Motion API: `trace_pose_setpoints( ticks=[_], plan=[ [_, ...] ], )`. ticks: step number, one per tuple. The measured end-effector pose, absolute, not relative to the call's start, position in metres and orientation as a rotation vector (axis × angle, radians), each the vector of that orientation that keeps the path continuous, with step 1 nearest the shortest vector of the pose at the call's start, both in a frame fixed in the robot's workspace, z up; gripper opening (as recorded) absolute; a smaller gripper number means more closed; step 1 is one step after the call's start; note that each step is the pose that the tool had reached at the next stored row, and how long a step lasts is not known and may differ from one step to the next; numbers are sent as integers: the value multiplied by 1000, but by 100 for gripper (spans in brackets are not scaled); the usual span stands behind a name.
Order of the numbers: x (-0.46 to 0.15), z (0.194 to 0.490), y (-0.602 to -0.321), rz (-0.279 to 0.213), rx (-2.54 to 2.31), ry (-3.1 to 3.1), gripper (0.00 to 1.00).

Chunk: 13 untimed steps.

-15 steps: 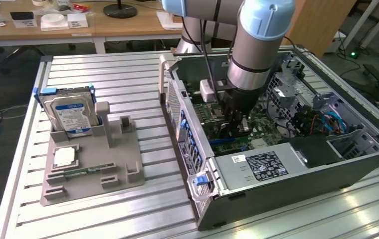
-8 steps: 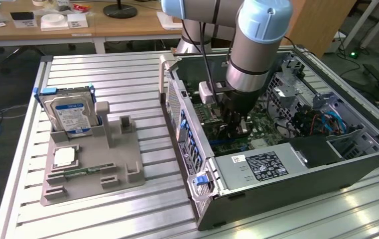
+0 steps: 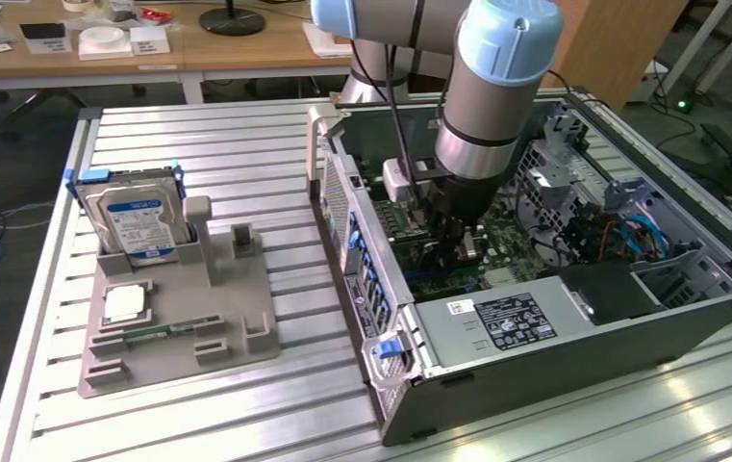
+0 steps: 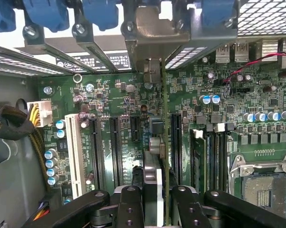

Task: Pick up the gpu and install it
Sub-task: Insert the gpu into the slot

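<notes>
My gripper [image 4: 158,211] is down inside the open PC case [image 3: 379,318], over the green motherboard [image 4: 109,90]. It is shut on the gpu [image 4: 153,171], which I see edge-on between the two black fingers [image 4: 128,204], with its thin green board on one side. The card stands upright among the long black expansion slots [image 4: 115,147]. Its metal bracket [image 4: 155,28] reaches the case's rear slot openings. Whether the card sits in a slot I cannot tell. In the exterior view the gripper [image 3: 458,245] hangs low in the middle of the case.
A grey parts holder [image 3: 243,318] on the slatted table carries a silver hard drive [image 3: 138,217] and a narrow green memory stick [image 3: 161,332]. Inside the case are the power supply [image 3: 507,322], blue slot latches [image 4: 48,14], a white slot [image 4: 72,152], yellow-black cables [image 4: 14,123] and the CPU socket [image 4: 262,187].
</notes>
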<state>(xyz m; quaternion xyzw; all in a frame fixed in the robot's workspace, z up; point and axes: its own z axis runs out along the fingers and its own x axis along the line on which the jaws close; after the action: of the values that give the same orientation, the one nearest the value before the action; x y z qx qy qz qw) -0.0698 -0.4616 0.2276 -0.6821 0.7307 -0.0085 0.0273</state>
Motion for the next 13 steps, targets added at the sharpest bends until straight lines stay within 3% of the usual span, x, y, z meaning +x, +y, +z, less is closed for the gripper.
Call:
trace_pose_setpoints(
  ticks=[13],
  plan=[
    [-70, 225, -461, -26, -2107, 2256, 28]
  ],
)
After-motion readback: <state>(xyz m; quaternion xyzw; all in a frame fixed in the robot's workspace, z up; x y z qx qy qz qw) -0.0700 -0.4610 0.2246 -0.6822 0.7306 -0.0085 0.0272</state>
